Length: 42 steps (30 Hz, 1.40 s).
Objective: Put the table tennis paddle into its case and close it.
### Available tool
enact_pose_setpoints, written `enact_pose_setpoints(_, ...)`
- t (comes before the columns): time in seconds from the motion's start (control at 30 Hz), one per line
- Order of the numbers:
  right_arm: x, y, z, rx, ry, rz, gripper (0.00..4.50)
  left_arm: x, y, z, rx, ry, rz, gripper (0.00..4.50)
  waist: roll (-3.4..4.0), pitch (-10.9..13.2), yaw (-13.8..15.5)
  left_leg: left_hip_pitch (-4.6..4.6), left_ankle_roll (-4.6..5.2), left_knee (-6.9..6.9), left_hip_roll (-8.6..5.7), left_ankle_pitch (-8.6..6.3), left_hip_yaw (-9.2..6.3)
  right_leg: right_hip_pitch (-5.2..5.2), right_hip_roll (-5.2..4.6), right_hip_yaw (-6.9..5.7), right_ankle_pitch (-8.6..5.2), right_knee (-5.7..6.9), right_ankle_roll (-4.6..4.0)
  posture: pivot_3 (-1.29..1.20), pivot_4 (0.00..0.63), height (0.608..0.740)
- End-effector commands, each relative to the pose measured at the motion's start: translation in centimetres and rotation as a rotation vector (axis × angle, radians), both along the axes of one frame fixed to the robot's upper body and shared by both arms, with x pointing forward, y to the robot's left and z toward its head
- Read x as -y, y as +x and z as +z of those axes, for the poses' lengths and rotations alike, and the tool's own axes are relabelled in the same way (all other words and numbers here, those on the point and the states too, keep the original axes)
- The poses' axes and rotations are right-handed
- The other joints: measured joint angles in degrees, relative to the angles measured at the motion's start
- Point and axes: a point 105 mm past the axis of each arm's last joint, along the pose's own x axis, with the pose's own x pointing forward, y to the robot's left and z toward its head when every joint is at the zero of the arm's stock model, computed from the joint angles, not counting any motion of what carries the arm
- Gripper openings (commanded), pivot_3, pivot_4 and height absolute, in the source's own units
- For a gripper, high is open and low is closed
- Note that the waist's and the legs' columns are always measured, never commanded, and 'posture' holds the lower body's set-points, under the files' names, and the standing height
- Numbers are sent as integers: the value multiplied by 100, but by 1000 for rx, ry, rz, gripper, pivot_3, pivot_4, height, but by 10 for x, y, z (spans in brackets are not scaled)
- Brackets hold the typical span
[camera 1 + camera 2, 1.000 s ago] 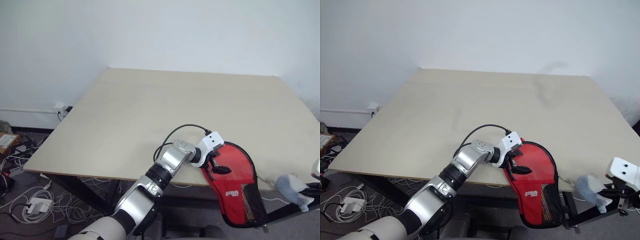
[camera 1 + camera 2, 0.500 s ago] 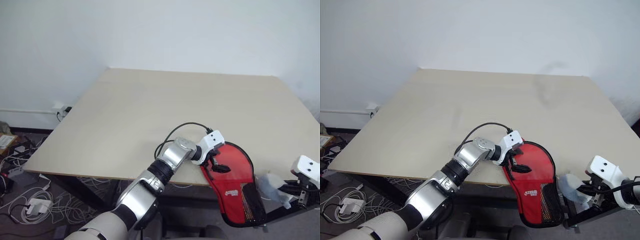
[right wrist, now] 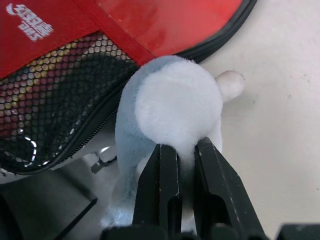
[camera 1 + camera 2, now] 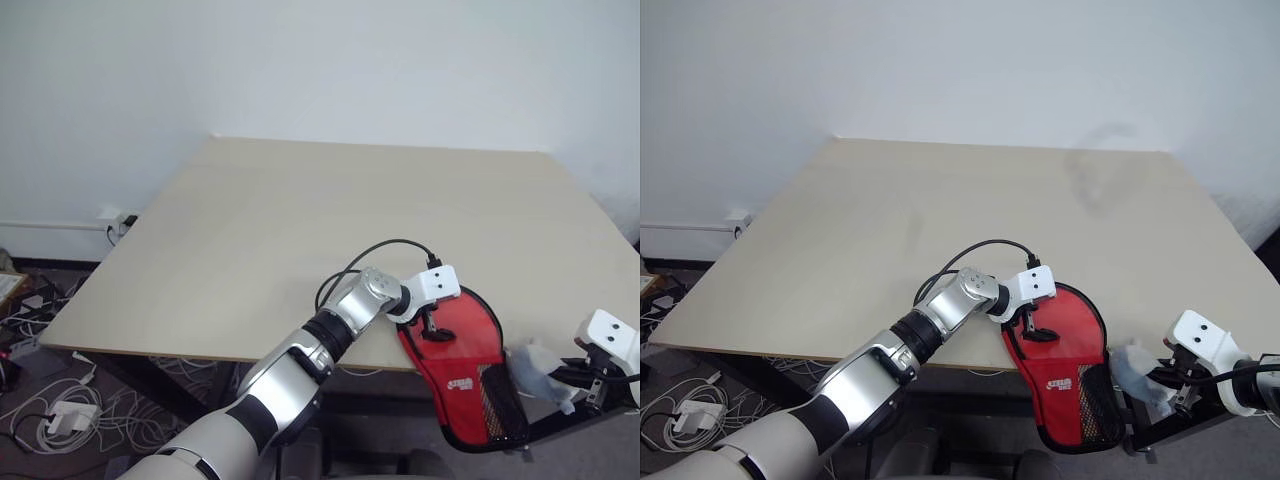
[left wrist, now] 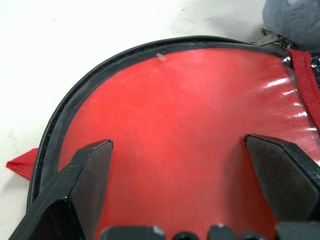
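At the tabletop's (image 4: 300,220) near edge, the left tool (image 5: 180,165), spread wide, straddles the red paddle-shaped fabric case (image 4: 460,350), while the right tool (image 3: 186,165) pinches a grey plush toy (image 3: 170,105) beside it.

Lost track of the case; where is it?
The case hangs over the table's near right edge, beside the left gripper.
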Motion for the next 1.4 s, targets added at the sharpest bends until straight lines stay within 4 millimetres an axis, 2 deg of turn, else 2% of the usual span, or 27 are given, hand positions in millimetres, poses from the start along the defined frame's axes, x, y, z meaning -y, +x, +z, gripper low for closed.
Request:
enact_pose_setpoints(0.03, 12, 0, 17, 45, -26, -20, 12, 3, -26, -40, -74, 161, -54, 4500, -2, -1, -4, 0, 0, 0, 0, -1, 0, 0, 0, 0, 0, -1, 0, 0, 0, 715)
enact_pose_setpoints(0.2, 37, -6, 25, 47, -68, -82, 12, 2, -27, -39, -128, 145, -34, 4500, -6, -4, -5, 1, 0, 0, 1, -3, -1, 3, 0, -3, 0, -6, 0, 0, 0, 715)
enact_pose_setpoints(0.33, 41, -7, 26, 54, -84, -54, 12, 1, -27, -39, -139, 141, -26, 4500, -5, -5, -6, 1, -1, -2, 1, -7, -3, 3, 0, -5, -1, -8, 2, 0, 0, 715)
enact_pose_setpoints(0.43, 32, -16, 14, 3, -103, 32, 12, 0, -27, -39, -144, 140, -24, 4500, -5, -5, -8, 1, -3, -5, 1, -8, -4, 3, 0, -6, -3, -8, 4, 0, 0, 715)
enact_pose_setpoints(0.57, 0, -31, 3, -53, -63, 192, 12, -1, -27, -39, -151, 138, -24, 4500, -5, -5, -6, 2, -6, -6, 1, -10, -8, 3, 0, -9, -7, -8, 9, 0, 0, 715)
enact_pose_setpoints(0.7, -16, -42, -2, -93, -24, 271, 12, -2, -26, -40, -153, 137, -11, 4500, -7, -5, -7, 1, -7, -7, 1, -11, -10, 4, 0, -10, -7, -9, 10, 0, 0, 715)
enact_pose_setpoints(0.83, -8, -46, -3, -111, -72, 283, 12, -4, -25, -39, -153, 138, -9, 4500, -8, -5, -7, 1, -8, -7, 2, -11, -11, 5, 0, -10, -7, -11, 10, 0, 0, 715)
enact_pose_setpoints(1.3, 32, -80, -5, -231, -203, 320, 12, -2, -30, -41, -155, 138, -25, 4500, -6, -7, 46, -1, -5, -10, 1, -28, -13, 18, 0, -16, -10, -43, 13, 0, 0, 715)
enact_pose_setpoints(1.4, 32, -83, -6, -241, -200, 340, 12, 0, -30, -41, -155, 136, -26, 4500, -6, -7, 100, -3, -1, -13, 0, -36, -12, 26, 0, -17, -10, -64, 13, 0, 0, 715)
